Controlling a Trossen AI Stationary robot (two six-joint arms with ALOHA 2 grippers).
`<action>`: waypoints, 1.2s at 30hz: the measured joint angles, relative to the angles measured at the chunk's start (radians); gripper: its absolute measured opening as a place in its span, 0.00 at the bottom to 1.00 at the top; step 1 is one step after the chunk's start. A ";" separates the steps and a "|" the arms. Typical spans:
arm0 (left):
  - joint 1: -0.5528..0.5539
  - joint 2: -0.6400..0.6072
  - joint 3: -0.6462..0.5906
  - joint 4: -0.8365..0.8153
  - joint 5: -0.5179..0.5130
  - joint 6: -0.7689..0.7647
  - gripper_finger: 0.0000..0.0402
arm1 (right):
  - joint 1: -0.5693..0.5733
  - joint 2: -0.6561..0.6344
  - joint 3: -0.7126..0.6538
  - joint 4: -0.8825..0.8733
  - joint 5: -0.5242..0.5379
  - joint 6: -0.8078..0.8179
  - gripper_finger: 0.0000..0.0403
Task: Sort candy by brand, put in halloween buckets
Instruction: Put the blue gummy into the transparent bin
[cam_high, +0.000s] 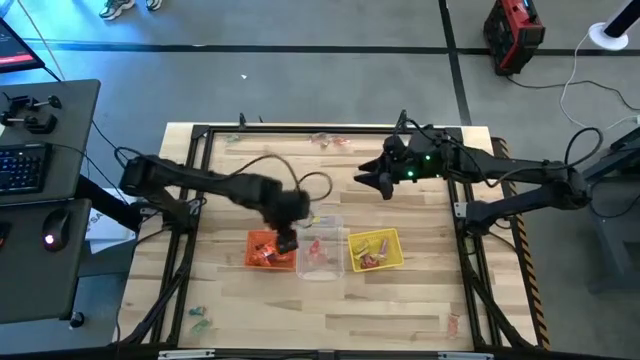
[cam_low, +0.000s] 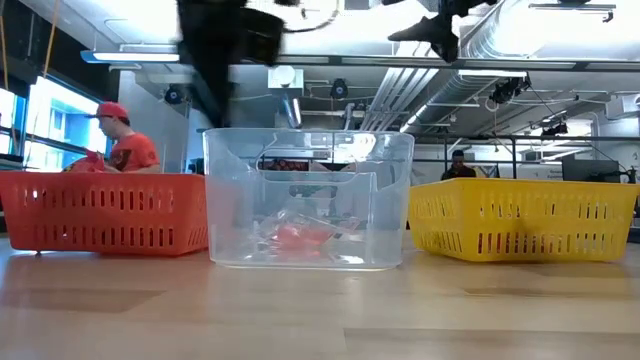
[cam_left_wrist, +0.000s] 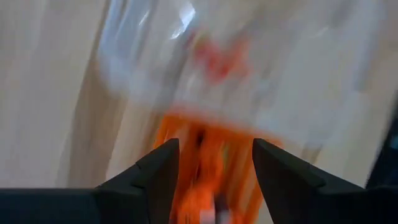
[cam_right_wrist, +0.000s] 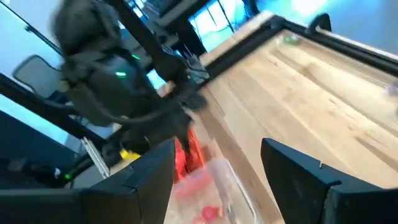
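Near the middle of the tabletop, three tubs stand in a row: the orange bucket, the clear bucket and the yellow bucket, the clear one touching or nearly touching its neighbours. The left gripper hangs over the orange bucket's edge next to the clear one; its wrist view shows its jaws spread with nothing visibly between them, though that picture is smeared and the orange heap below cannot be resolved into single sweets. The right gripper is raised above the far half of the tabletop, well apart from the buckets, jaws spread and empty. Red-orange candy lies in the orange bucket, partly hidden by the left arm; pink candy shows through the clear bucket's walls, and a few sweets lie in the yellow bucket, too small to tell wrappers apart. Loose green-teal candy sits near the front left corner, one pinkish sweet near the front right, and more loose sweets lie along the far edge. In the low view the yellow and orange buckets' slotted walls hide their contents, and a person in a red cap shows behind the orange one.
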 joint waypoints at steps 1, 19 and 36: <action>-0.031 -0.011 -0.001 -0.048 -0.033 -0.062 0.48 | 0.005 -0.003 0.000 -0.017 0.003 0.001 0.57; -0.831 -0.057 -0.162 -0.113 0.137 -0.514 0.48 | 0.131 -0.002 0.000 -0.134 0.002 -0.087 0.57; -0.961 -0.056 -0.422 0.175 0.134 -0.551 0.48 | 0.189 -0.001 0.000 -0.134 0.077 -0.057 0.57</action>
